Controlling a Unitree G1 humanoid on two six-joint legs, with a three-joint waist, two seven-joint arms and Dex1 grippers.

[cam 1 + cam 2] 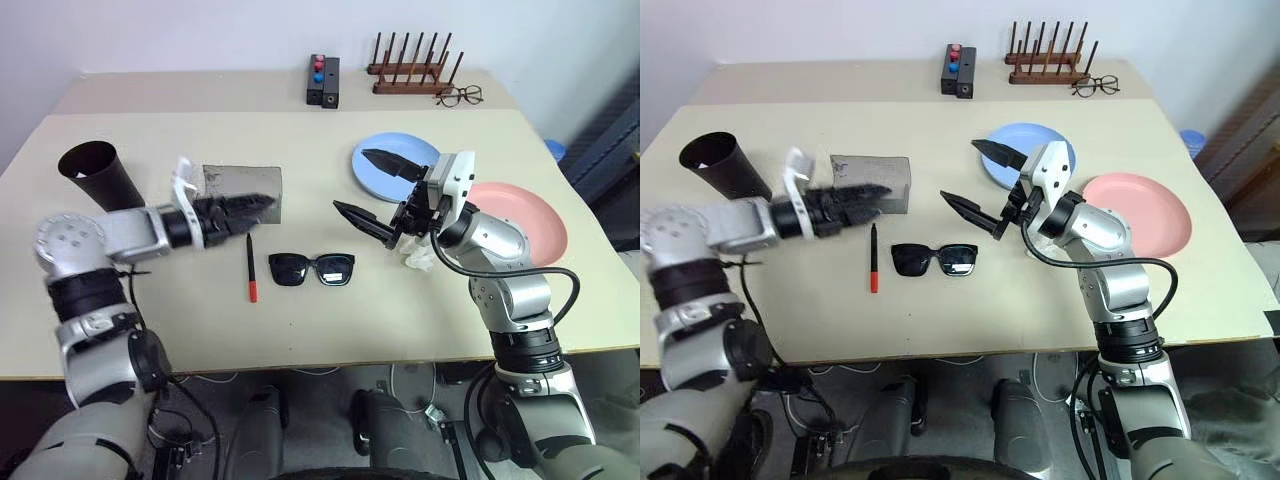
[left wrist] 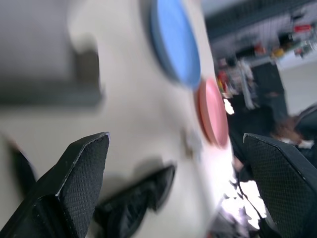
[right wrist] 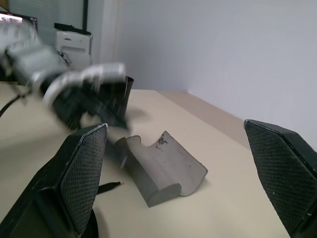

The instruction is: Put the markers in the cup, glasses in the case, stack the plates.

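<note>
On the worktop [image 1: 300, 330] I count one marker [image 1: 250, 266], one pair of sunglasses [image 1: 312, 269], one cup [image 1: 98, 172], one grey case [image 1: 243, 185] and two plates, blue [image 1: 378, 166] and pink [image 1: 530, 220], side by side. My left gripper [image 1: 262, 205] hovers over the case, my right gripper [image 1: 365, 190] by the blue plate; both spread wide, empty.

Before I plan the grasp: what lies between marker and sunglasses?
Bare tabletop: the marker and sunglasses lie apart, seen in the left eye view.
</note>
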